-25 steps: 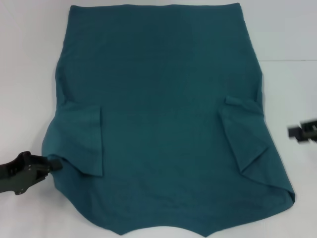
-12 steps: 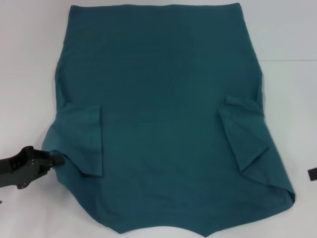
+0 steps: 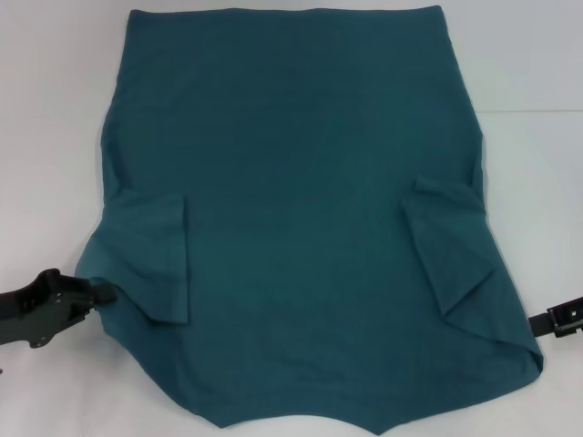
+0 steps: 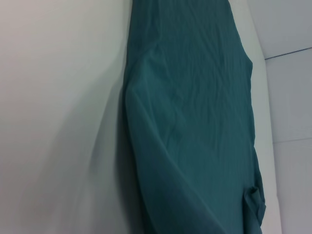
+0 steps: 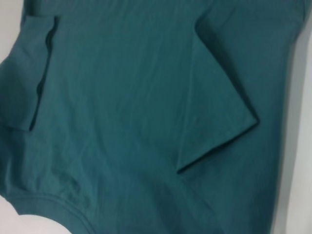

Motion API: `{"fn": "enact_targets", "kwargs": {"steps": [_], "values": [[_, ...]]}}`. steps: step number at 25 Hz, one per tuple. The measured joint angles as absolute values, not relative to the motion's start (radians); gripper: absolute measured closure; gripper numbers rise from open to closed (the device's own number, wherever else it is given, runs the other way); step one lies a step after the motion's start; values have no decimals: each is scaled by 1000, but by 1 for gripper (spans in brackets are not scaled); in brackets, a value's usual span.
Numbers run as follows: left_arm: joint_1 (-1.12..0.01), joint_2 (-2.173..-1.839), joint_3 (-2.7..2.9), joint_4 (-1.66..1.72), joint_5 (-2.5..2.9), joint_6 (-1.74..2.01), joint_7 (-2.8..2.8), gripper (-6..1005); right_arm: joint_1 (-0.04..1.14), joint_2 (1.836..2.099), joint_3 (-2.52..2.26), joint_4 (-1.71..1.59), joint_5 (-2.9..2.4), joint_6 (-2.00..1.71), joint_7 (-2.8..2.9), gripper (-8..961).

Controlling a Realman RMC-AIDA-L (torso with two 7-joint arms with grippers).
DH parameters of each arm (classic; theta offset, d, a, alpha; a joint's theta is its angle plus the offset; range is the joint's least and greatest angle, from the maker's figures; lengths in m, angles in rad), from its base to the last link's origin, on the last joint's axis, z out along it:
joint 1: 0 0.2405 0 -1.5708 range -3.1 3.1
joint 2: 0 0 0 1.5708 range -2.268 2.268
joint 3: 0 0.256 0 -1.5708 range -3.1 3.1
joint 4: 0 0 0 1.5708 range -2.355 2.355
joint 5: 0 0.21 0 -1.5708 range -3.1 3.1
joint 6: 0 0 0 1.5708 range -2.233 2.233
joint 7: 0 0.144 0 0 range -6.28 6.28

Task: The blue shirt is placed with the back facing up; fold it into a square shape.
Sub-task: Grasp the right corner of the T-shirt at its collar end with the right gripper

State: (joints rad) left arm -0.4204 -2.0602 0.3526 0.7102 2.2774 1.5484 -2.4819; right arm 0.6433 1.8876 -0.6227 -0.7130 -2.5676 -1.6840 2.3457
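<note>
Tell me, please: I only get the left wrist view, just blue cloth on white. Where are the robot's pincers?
Observer: The head view shows the left pincer at the blue shirt's left edge, beside the folded-in left sleeve.
Operator: And the other one?
Observer: The right pincer is low at the shirt's right edge, near the corner below the folded right sleeve.
Operator: Which end of the shirt faces the robot?
Observer: The collar; its curved ribbed edge lies nearest the robot.
</note>
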Motion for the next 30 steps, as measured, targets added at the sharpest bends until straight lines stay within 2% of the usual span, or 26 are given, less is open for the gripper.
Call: {"fn": "enact_targets", "kwargs": {"steps": [6, 14, 25, 30], "values": [[-419, -2062, 353, 710, 2275, 1541, -2480, 979, 644, 1889, -641, -711, -2574, -1684, 2354, 415], [-414, -2064, 354, 710, 2273, 1538, -2481, 979, 642, 1891, -638, -712, -2597, -1679, 2361, 282], [-411, -2065, 352, 710, 2270, 1537, -2481, 978, 654, 1924, -660, -712, -2627, -1628, 2361, 300], [-411, -2066, 352, 710, 2270, 1537, -2481, 979, 662, 1929, -679, -697, -2628, -1614, 2362, 301]]}}
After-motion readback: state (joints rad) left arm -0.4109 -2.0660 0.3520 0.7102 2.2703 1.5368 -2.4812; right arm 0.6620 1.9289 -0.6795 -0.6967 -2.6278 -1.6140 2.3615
